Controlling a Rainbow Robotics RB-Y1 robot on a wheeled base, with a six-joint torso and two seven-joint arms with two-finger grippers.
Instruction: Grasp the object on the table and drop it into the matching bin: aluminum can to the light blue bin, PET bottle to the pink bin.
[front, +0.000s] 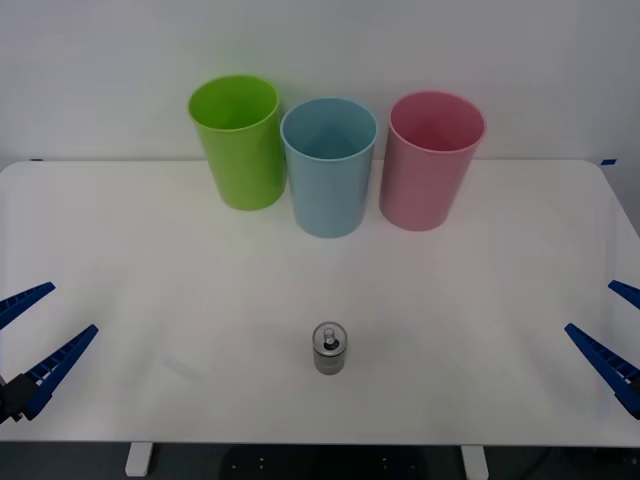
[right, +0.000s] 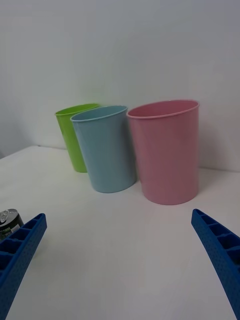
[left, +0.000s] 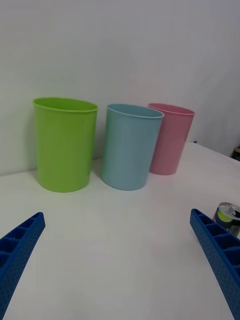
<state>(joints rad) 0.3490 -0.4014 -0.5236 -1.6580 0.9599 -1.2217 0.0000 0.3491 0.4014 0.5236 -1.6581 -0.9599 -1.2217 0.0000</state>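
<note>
The left hand (front: 35, 345) hovers at the desk's (front: 150, 270) left edge, fingers spread, holding nothing. The aluminum can (front: 329, 348) stands upright near the front edge, centred, with bare surface on every side. Behind it stand the lime green bin (front: 240, 145), light blue bin (front: 328, 170) and pink bin (front: 430, 165), close together along the rear edge. The right hand (front: 618, 330) hovers at the right edge, fingers spread, holding nothing.

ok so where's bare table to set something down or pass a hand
Free: the wide stretches either side of the can, out toward the open left fingers and right fingers, and the band between the can and the bins. Crowded: the far edge, where green bin, blue bin and pink bin stand close.
</note>
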